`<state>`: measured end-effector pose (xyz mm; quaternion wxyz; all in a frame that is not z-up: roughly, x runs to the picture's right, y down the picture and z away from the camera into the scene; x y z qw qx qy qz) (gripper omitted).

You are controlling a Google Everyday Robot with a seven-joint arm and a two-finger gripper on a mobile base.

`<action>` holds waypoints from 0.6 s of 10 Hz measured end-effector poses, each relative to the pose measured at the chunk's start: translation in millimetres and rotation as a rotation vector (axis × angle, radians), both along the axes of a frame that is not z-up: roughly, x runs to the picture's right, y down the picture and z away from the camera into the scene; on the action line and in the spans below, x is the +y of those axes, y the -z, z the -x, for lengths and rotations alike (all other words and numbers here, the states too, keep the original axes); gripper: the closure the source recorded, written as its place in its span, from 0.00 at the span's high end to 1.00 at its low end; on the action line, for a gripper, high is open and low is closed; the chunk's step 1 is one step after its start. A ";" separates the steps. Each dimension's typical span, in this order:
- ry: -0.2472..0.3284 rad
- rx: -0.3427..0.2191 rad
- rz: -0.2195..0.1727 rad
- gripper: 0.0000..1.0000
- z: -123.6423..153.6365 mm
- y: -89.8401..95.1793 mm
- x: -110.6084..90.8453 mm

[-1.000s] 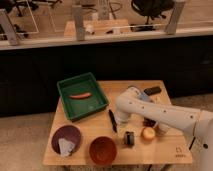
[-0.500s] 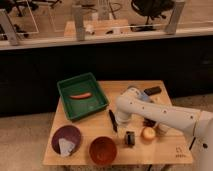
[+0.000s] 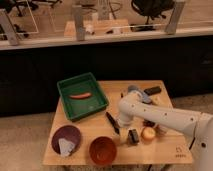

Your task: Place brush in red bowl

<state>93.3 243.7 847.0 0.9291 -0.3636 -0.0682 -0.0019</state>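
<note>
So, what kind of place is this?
Probably an office or lab space: office chairs stand behind a glass partition, and a small wooden table holds a red bowl and green tray. The robot's gripper hangs over that table.

The table (image 3: pixel 90 126) presented a pale, matt wood top, the red bowl (image 3: pixel 102 149) a glossy inside, the green tray (image 3: pixel 87 105) smooth plastic, the gripper's fingers a matt black body, and the arm (image 3: pixel 165 117) smooth white casing, its gripper (image 3: pixel 120 128) low over the table.

High oblique view onto table (image 3: pixel 165 152)
</note>
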 end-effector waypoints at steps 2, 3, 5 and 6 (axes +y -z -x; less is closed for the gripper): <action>0.000 0.002 -0.001 0.77 -0.3 0.0 -0.6; -0.001 0.002 -0.002 0.71 -0.6 0.3 -1.3; 0.001 0.004 -0.004 0.51 -1.5 0.9 -2.6; -0.002 0.004 -0.007 0.40 -1.1 1.7 -4.1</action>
